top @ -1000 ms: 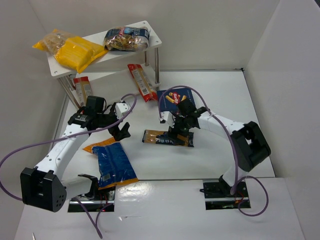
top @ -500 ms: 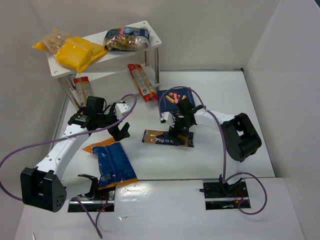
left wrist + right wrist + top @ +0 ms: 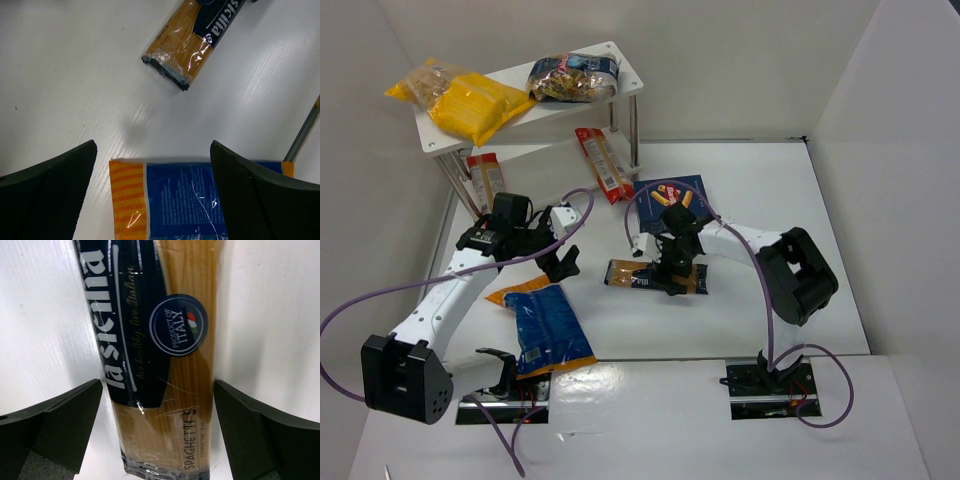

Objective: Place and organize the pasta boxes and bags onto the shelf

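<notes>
One long gold spaghetti pack [image 3: 630, 274] lies flat in the middle of the desk [image 3: 660, 325]. The right claw [image 3: 672, 272] is low over it. This claw is open, with one finger on each side of the pack. The dark-blue box [image 3: 670, 190] lies just behind them. The left claw [image 3: 563, 262] is open too and holds nothing. It hangs above the orange end of the blue bag [image 3: 548, 325]. On top of the shelf [image 3: 630, 85] sit yellow bags [image 3: 470, 103].

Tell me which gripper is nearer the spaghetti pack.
Right. The right gripper straddles the spaghetti pack, one open finger each side; the left gripper hovers apart, over the blue bag.
</notes>
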Available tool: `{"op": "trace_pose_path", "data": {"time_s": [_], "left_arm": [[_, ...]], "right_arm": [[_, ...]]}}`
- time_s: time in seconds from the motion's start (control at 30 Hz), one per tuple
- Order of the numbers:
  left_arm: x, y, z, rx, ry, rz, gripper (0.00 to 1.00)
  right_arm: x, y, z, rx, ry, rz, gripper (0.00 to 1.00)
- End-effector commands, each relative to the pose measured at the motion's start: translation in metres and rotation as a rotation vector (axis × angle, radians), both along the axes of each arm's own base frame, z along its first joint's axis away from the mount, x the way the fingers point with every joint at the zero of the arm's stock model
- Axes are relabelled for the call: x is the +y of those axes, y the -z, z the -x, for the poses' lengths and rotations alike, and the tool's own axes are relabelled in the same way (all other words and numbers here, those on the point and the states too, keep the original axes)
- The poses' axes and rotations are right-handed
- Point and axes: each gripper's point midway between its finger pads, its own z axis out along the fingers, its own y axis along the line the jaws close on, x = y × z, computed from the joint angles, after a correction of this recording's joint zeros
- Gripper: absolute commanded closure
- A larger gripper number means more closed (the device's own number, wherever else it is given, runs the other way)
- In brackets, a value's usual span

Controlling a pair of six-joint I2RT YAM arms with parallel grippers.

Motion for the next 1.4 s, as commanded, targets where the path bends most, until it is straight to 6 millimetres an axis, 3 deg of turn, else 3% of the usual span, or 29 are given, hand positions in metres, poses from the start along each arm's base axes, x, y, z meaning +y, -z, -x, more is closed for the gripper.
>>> {"op": "trace_pose_path", "data": {"time_s": [0.0, 0.3, 0.5, 0.67, 0.9, 1.03, 1.13, 1.17, 1.23, 1.27, 1.37], "left_arm": [[-0.004, -0.003, -0.003, -0.033, 0.028, 0.010, 0.01], [-0.004, -0.006, -0.003, -0.042, 0.028, 0.011, 0.01], [-0.004, -0.008, -0.002, -0.045, 0.022, 0.017, 0.01], [-0.003, -0.011, -0.004, -0.064, 0.016, 0.013, 0.01], [-0.002, -0.012, -0.006, -0.068, 0.004, 0.012, 0.01], [-0.002, -0.012, -0.006, -0.062, -0.001, 0.016, 0.01], [-0.001, -0.011, -0.004, -0.065, -0.007, 0.009, 0.01], [0.001, -0.013, -0.005, -0.076, -0.014, 0.004, 0.01], [0.002, -0.016, -0.007, -0.090, -0.030, 0.002, 0.01], [0.004, -0.019, -0.007, -0.098, -0.047, 0.001, 0.01], [0.010, -0.035, -0.012, -0.150, -0.106, 0.003, 0.01]], "right_arm": [[-0.008, 0.005, 0.016, 0.057, -0.018, 0.073, 0.00], [-0.012, 0.019, 0.022, 0.112, 0.083, 0.121, 0.00], [-0.013, 0.024, 0.038, 0.166, 0.169, 0.096, 0.00], [-0.014, 0.019, 0.034, 0.130, 0.208, 0.088, 0.00], [-0.014, 0.026, 0.035, 0.110, 0.209, 0.144, 0.03], [-0.001, 0.028, 0.035, 0.099, 0.188, 0.145, 0.13], [0.000, 0.035, 0.036, 0.105, 0.179, 0.165, 0.26], [-0.001, 0.039, 0.038, 0.118, 0.187, 0.174, 0.41], [0.003, 0.040, 0.038, 0.118, 0.177, 0.176, 0.60], [0.005, 0.042, 0.037, 0.123, 0.185, 0.178, 0.74], [0.017, 0.040, 0.035, 0.117, 0.174, 0.155, 0.81]]}}
